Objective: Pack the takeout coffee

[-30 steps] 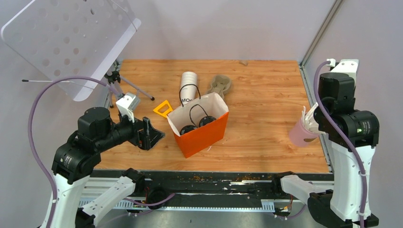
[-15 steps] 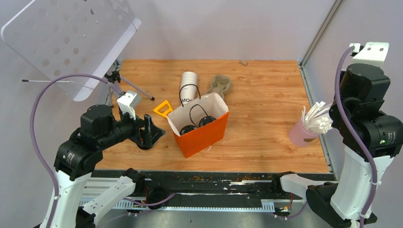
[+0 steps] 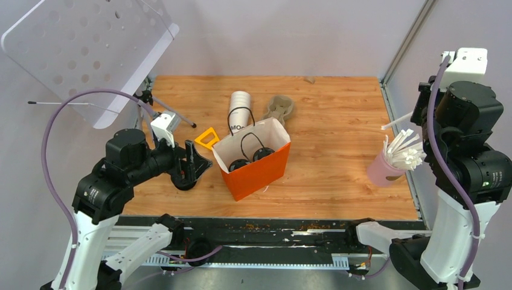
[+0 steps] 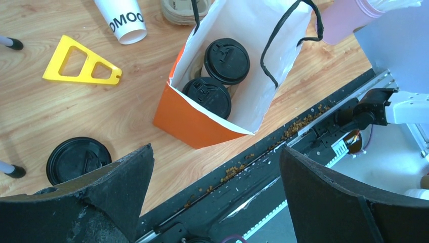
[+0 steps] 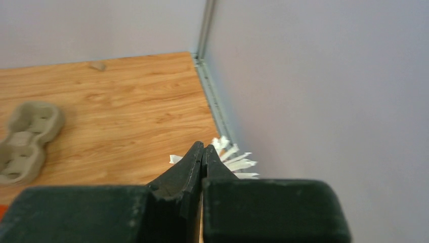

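While the wooden surface [image 3: 338, 121] carried an upright orange paper bag [image 3: 253, 172] with its mouth open, packing looked largely done. The left arm [image 3: 121, 163] hovered just beside the bag, its jaws spread wide and empty. The right arm [image 3: 468, 115] hung above a pink cup of white wrapped straws [image 3: 381, 170] at the surface's right edge. Its jaws were pressed together, and a straw was pinched between them.

Inside the bag stood the takeout coffee [image 4: 226, 61], a cup under a round black plastic lid, just beside a second lidded cup [image 4: 206, 96]. By my judgement little was left, perhaps a straw to add. A loose black lid [image 4: 78, 159] lay on the surface near the left arm's jaws.
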`<state>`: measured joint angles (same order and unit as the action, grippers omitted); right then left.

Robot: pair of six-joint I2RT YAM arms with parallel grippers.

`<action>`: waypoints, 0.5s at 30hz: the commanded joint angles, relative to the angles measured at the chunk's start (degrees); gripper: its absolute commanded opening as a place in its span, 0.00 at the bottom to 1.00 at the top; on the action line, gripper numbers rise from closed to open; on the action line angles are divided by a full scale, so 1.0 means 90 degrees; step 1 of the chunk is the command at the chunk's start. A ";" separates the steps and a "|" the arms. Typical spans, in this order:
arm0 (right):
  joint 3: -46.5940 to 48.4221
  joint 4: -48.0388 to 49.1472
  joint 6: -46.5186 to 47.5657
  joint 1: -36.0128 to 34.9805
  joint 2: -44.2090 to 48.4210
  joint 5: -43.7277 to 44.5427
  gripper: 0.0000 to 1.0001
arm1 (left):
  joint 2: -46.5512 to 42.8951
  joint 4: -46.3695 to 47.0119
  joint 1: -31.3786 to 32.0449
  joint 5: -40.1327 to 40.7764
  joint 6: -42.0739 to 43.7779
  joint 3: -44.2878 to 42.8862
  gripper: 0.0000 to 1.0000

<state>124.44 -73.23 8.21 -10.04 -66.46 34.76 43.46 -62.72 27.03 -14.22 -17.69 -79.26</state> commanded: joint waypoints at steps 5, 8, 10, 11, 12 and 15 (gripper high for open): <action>-0.0656 0.0697 -0.1726 0.0008 0.0052 -0.2797 0.00 | 0.0155 0.0347 0.0024 -0.0069 -0.0143 -0.0113 1.00; -0.0897 0.0957 -0.2330 -0.0065 0.0014 -0.3518 0.00 | 0.0180 0.0309 0.0022 -0.0080 -0.0108 -0.0176 1.00; -0.0919 0.1126 -0.2638 -0.0201 -0.0048 -0.3758 0.00 | 0.0185 0.0294 0.0024 -0.0083 -0.0071 -0.0196 1.00; -0.0912 0.1175 -0.2813 -0.0299 -0.0076 -0.3989 0.00 | 0.0197 0.0290 0.0024 -0.0072 -0.0066 -0.0202 1.00; -0.0916 0.1251 -0.2905 -0.0385 -0.0101 -0.4094 0.00 | 0.0203 0.0289 0.0024 -0.0074 -0.0065 -0.0205 1.00; -0.0900 0.1378 -0.3209 -0.0710 -0.0176 -0.4202 0.00 | 0.0219 0.0296 0.0024 -0.0091 -0.0080 -0.0209 1.00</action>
<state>115.81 -66.22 -13.41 -13.50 -68.27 3.22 45.08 -61.87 27.03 -14.48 -18.13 -79.26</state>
